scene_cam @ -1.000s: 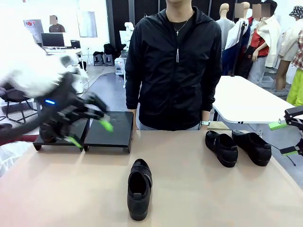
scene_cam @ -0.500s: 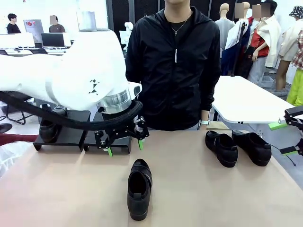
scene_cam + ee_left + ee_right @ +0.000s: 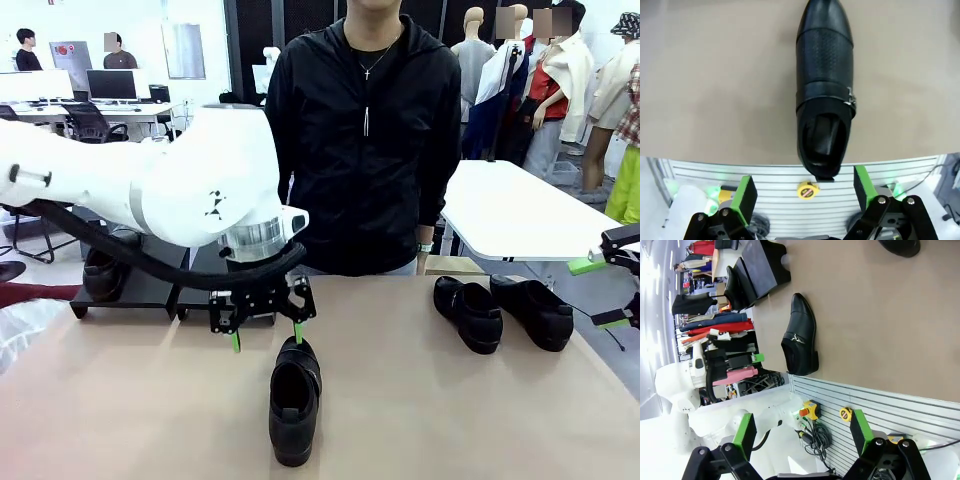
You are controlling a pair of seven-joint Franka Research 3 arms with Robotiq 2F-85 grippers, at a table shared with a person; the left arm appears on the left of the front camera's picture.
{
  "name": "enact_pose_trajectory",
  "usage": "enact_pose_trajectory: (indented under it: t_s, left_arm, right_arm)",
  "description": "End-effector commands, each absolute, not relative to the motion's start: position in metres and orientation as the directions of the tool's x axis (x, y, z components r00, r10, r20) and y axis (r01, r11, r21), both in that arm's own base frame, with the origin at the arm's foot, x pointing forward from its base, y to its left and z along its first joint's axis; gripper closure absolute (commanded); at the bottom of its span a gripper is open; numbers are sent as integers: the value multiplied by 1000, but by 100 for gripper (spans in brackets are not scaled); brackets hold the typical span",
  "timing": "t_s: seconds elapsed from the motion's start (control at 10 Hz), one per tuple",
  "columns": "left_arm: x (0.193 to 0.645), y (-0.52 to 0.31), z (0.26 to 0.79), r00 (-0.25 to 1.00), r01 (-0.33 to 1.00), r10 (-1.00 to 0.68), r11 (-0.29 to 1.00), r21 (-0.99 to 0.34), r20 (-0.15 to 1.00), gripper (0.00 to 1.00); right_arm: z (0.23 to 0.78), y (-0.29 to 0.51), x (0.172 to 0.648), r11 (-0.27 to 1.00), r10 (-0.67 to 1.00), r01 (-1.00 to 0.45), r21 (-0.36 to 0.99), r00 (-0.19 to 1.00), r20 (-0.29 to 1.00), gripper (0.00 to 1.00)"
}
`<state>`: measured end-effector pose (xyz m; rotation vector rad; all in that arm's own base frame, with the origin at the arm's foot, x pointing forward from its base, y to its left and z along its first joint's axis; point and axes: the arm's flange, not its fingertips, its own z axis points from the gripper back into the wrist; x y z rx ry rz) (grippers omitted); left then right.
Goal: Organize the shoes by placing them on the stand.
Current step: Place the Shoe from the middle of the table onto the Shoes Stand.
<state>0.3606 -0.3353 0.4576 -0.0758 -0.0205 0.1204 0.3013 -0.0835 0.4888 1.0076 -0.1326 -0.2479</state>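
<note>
Now the left hand [image 3: 266,340], spread wide and empty, hovers above the lone shoe [image 3: 294,400]. Lower squarely, fingers [image 3: 746,195] straddling its sides (glossy leather may slip), then close.

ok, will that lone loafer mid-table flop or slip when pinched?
Loafer probably keeps its shape: upper stands open unsupported. Glossy leather could slip under a pinch. Sits flat on its sole, so tipping or rolling seems unlikely.

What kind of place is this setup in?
Probably a robotics lab in an open office: desks with monitors and an office chair behind, a white robot arm over the table.
</note>
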Motion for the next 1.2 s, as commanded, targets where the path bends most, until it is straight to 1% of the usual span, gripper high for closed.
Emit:
enact_pose_trajectory:
  t_s: [0.0,0.1,0.2,0.3,0.4,0.5,0.8,0.9,1.0,1.1]
  left_arm:
    - [362,-331,433,997,-80,81,995,-65,15,0]
    - [364,-337,415,999,-49,50,997,-58,17,0]
    - [367,-341,397,1000,14,-14,999,-45,-7,0]
    - [370,-345,379,999,43,-43,999,2,-15,0]
    - [371,-344,362,998,47,-47,999,12,-29,0]
    - [373,-341,351,999,33,-34,999,-11,-29,0]
    - [380,-336,330,1000,29,-29,1000,6,3,0]
    - [383,-337,329,1000,0,0,1000,-13,9,7]
    - [384,-337,331,1000,18,-18,999,-29,16,67]
    - [385,-338,334,999,27,-25,999,-42,29,100]
  right_arm:
    - [490,-85,303,499,-261,129,857,965,6,0]
    - [490,-85,303,499,-261,129,857,965,6,0]
    - [490,-85,303,499,-261,129,857,965,6,0]
    - [490,-85,303,499,-261,129,857,965,6,0]
    - [490,-85,303,499,-261,129,857,965,6,0]
    - [490,-85,303,499,-261,129,857,965,6,0]
    - [490,-85,303,499,-261,129,857,965,6,0]
    - [490,-85,303,499,-261,129,857,965,6,0]
    - [490,-85,303,499,-261,129,857,965,6,0]
    - [490,-85,303,499,-261,129,857,965,6,0]
